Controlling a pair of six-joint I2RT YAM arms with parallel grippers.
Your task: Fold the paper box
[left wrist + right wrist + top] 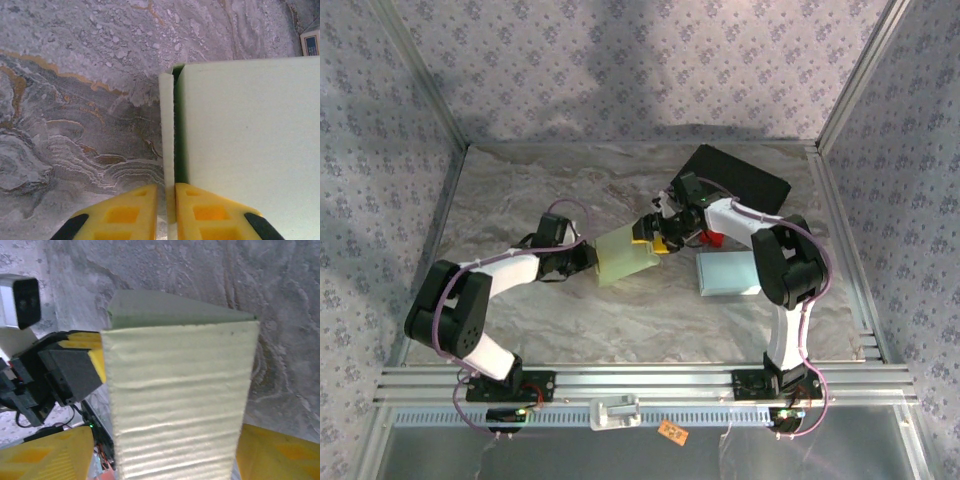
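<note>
Left hand point(166, 215) opens around the paper box point(240, 150) wall point(166, 130), seen edge-on.

Box flap point(166, 150) between yellow fingers point(131, 212)

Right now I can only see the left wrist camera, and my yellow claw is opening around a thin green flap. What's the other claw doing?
Observer: The right claw is open, with one finger on each side of a wide panel of the paper box.
Operator: Is it squeezing?
Observer: No. A dark gap shows between one finger and the panel.
Operator: Where on the box is it?
Observer: From above, it is at the box's far corner on the right arm's side, across from the left claw.
</note>
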